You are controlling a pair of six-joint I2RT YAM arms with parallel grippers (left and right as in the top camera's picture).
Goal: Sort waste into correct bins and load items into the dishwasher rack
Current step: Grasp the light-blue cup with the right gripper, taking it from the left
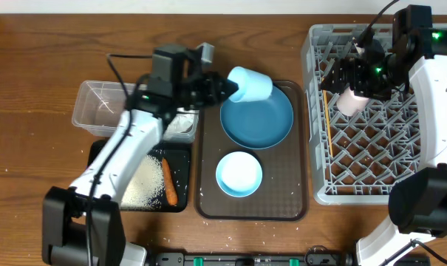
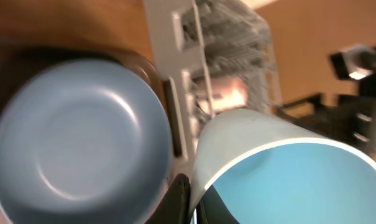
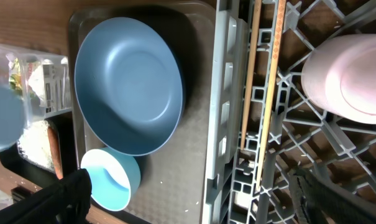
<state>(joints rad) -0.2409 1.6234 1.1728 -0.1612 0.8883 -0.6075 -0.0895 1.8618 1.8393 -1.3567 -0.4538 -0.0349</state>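
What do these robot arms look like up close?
The left arm and right arm are white rounded links with black joints and looping black cables. The left gripper and right gripper are black, two-fingered. Small green lights glow near the right wrist.

Bright even light, soft shadows, left wrist view motion-blurred, light blue cup (image 2: 281, 168) smeared, right wrist sharp

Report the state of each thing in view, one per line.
Left tool, shut on the light blue cup, which is lifted.
Right tool, open, above the pink cup.
Pink cup, in the dishwasher rack, ungripped.
Chopsticks, lying in the rack.
Blue plate, empty, on the brown tray.
Light blue bowl, upright, empty.
Carrot, in the black tray with rice.
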